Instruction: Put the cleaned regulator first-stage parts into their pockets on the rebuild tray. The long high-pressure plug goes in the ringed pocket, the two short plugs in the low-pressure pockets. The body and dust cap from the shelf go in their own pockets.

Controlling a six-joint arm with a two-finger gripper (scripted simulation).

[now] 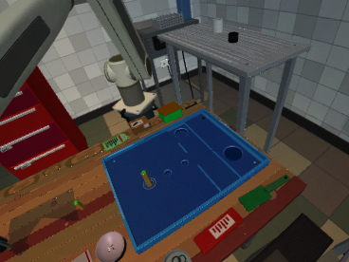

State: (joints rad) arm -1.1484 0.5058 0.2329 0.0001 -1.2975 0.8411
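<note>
My gripper (137, 115) is at the left end of the bench, well left of the blue rebuild tray (185, 168); the picture's edge hides its fingertips and whatever lies between them. A long brass plug with a green top (147, 178) stands tilted in the ringed pocket at the tray's left. Two small round pockets (176, 167) sit to its right, and two larger round pockets (233, 153) lie further right and back. A short green-tipped plug (78, 204) is on the wooden bench left of the tray. On the grey shelf stand a pale cylinder (217, 25) and a black cap (233, 37). The gripper is closing, and what it holds is hidden.
The tray's raised back rim (156, 127) lies in front of the arm's base, with a green block (169, 112) beside it. A red drawer cabinet (33, 128) stands at the left. The shelf's legs (244, 102) rise behind the bench. A pink disc (110, 247) and red tool (218, 229) lie at the front.
</note>
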